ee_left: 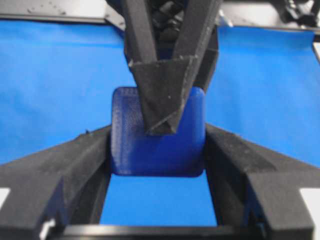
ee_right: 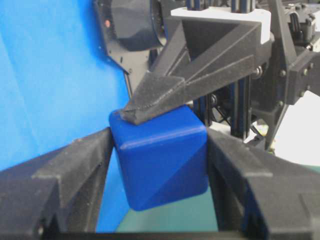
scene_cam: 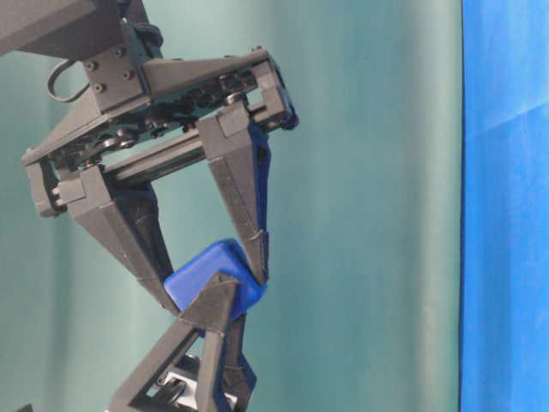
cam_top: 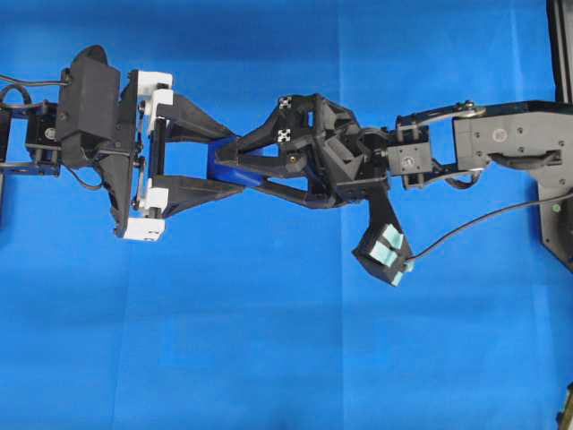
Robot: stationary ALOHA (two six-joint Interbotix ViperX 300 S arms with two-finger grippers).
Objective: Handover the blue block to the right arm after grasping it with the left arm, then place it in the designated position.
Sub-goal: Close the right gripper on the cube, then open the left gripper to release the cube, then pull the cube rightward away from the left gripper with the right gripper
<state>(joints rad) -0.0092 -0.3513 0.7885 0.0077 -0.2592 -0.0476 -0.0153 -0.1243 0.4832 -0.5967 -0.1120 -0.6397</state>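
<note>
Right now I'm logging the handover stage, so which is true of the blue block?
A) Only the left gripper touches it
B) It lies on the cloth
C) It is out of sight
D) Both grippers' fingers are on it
D: the blue block sits between the right gripper fingers while the left gripper flanks it too, held up off the cloth.

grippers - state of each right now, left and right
left gripper: shut on the blue block.
right gripper: shut on the same blue block.
</note>
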